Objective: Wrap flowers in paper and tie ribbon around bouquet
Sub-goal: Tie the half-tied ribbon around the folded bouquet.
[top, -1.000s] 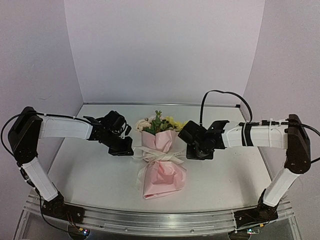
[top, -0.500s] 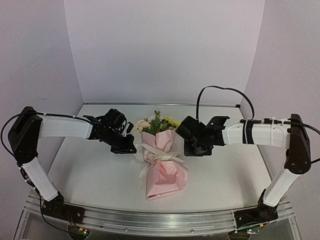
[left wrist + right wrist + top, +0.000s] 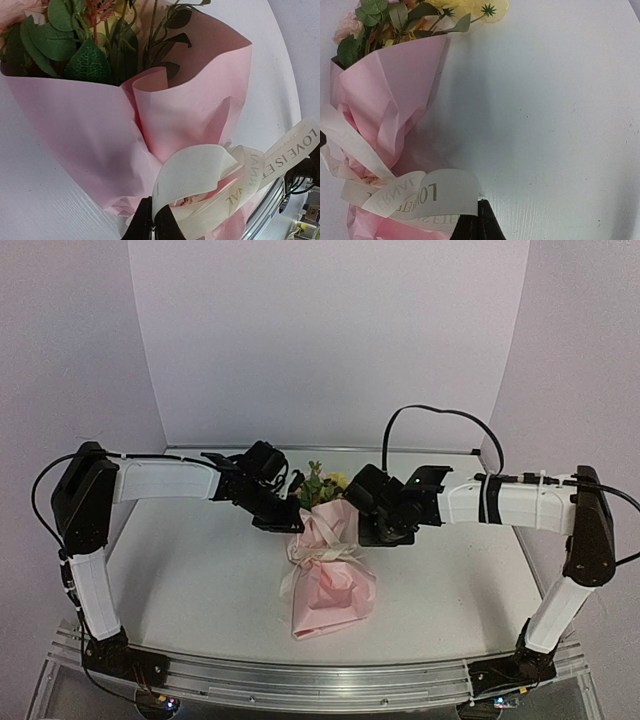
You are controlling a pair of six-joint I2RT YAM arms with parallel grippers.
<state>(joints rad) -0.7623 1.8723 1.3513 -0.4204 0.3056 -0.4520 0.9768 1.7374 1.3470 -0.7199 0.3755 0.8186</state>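
Observation:
The bouquet point(image 3: 327, 570) lies at the table's middle, a pink paper point(image 3: 90, 135) cone with its blooms pointing to the back. The flowers point(image 3: 75, 45), green leaves with pink and yellow blooms point(image 3: 470, 7), stick out of the cone's open end. A cream lettered ribbon point(image 3: 200, 175) is tied round the pinched waist point(image 3: 325, 555). My left gripper point(image 3: 290, 524) sits at the cone's left shoulder, shut on one ribbon loop point(image 3: 165, 190). On the right side, my right gripper point(image 3: 368, 534) is shut on the other loop point(image 3: 440, 195). Both loops curl slack.
The white table point(image 3: 180, 580) is walled by pale backdrop panels at the back and both sides. An aluminium rail point(image 3: 320, 680) runs along the near edge by the arm bases. A black cable point(image 3: 430, 415) arches above the right arm.
Both grippers have moved inward and toward the back, closing in on the bouquet's shoulders. The ribbon loops have gone from stretched to slack. The bouquet shifted slightly.

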